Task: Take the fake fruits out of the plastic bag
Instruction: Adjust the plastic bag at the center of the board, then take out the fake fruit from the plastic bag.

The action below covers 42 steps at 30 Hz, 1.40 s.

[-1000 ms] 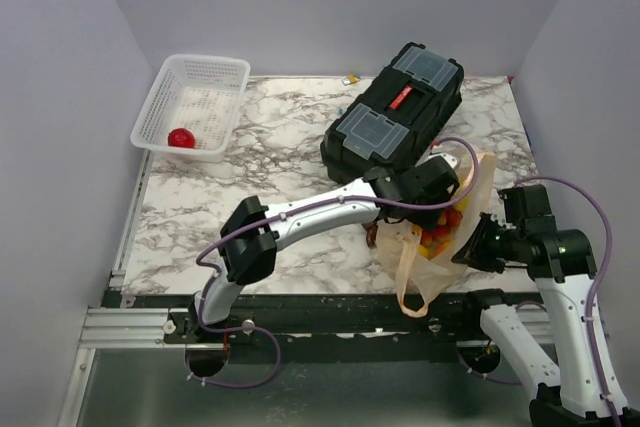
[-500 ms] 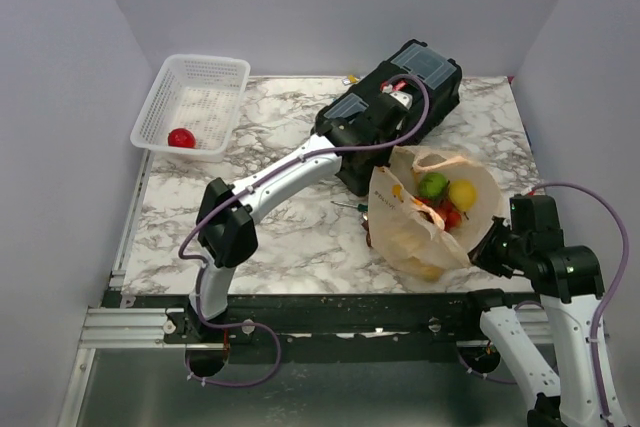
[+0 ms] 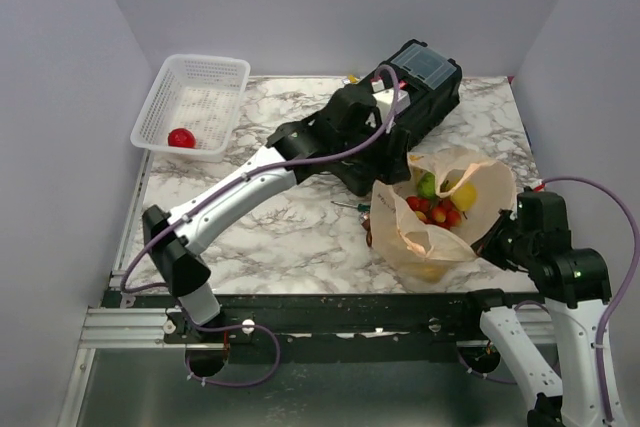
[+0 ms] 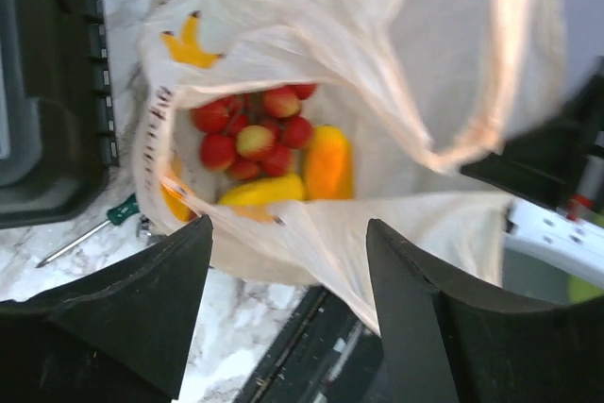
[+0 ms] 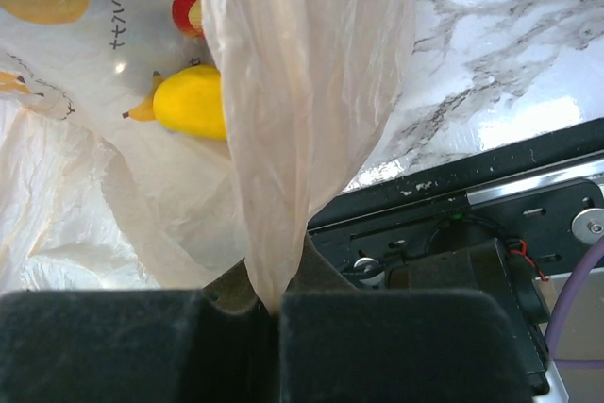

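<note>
Pale lilac walls (image 3: 330,7) on three sides, grey-veined white marble tabletop (image 3: 290,237), black frame (image 3: 330,303) at near edge

A: Left arm (image 3: 240,182)?
B: Stretched far forward and to the right, wrist high. Left gripper (image 4: 288,233) spread wide, nothing between the fingers.
A: Right?
B: Right arm (image 3: 565,277) folded near its base. Right gripper (image 5: 274,304) clamped on a fold of the plastic bag (image 5: 302,92).

One plastic bag (image 3: 410,237), one white basket (image 3: 232,112), one black toolbox (image 3: 430,72), one screwdriver (image 3: 347,205). One red fruit (image 3: 181,137) in the basket. Inside the bag, one berry cluster (image 3: 433,210), one green fruit (image 3: 428,185), one orange fruit (image 4: 327,162), at least one yellow fruit (image 3: 463,195).
</note>
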Motion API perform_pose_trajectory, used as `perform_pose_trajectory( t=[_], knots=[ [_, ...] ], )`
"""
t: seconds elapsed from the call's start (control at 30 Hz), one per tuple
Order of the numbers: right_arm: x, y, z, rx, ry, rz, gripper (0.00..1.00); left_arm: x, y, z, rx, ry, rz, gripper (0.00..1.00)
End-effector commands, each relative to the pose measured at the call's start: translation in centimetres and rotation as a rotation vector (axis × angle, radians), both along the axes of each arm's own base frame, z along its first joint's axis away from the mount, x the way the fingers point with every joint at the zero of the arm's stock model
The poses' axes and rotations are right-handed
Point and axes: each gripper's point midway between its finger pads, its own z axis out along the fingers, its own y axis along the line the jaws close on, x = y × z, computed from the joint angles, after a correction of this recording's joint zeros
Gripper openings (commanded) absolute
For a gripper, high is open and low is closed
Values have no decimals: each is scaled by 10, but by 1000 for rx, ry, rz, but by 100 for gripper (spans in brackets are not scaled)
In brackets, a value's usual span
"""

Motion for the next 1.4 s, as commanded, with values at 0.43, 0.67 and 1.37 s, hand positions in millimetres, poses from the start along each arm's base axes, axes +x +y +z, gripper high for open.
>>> perform_pose_trajectory(
  t=[0.43,0.67,1.37],
  knots=[
    [20,1,44,-10,-215,37,1,-99,-32,38,-230,-180,-234,43],
    [21,0,62,-27,-290,59,1,-73,-61,5,-164,-181,-172,38],
    [14,30,59,123,-271,149,1,-68,-123,11,-191,-161,-217,37]
  ],
)
